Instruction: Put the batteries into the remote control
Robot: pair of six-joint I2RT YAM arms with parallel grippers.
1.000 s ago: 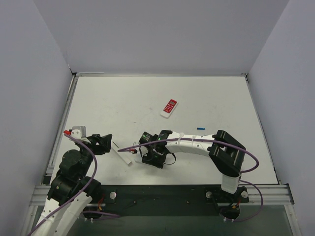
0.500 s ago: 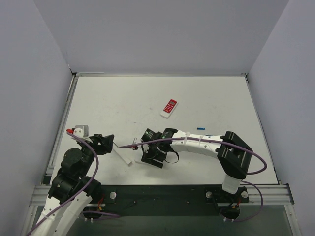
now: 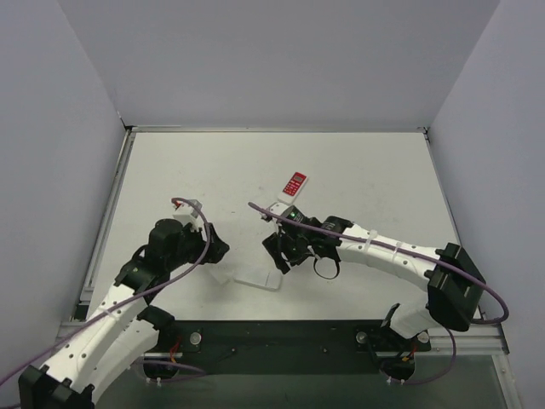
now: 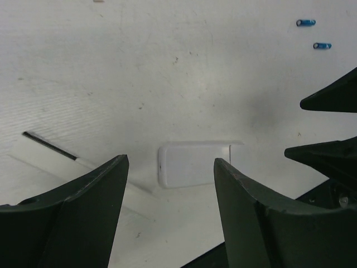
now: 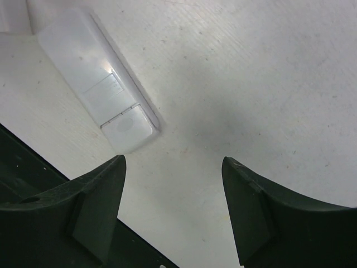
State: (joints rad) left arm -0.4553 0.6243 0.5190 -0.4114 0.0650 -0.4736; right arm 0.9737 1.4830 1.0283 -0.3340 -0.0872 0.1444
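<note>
A white remote (image 3: 257,279) lies flat near the table's front edge, its plain back up. It also shows in the left wrist view (image 4: 192,164) and the right wrist view (image 5: 95,84), where cover seams show near one end. My left gripper (image 3: 217,251) is open and empty just left of it (image 4: 170,162). My right gripper (image 3: 274,254) is open and empty just above and right of it (image 5: 173,161). Two small blue batteries (image 4: 305,22) (image 4: 322,46) lie on the table beyond the right gripper. I cannot make them out in the top view.
A red and white remote (image 3: 294,185) lies further back at the middle. A white flat strip (image 3: 217,274) with a dark slot (image 4: 53,151) lies by the left gripper. The table's dark front rail (image 3: 281,336) runs close in front of the white remote.
The left arm has swung inward and the right arm back from the front edge. The left gripper moved right, the right gripper moved right and back. The white remote now lies flat between them.
</note>
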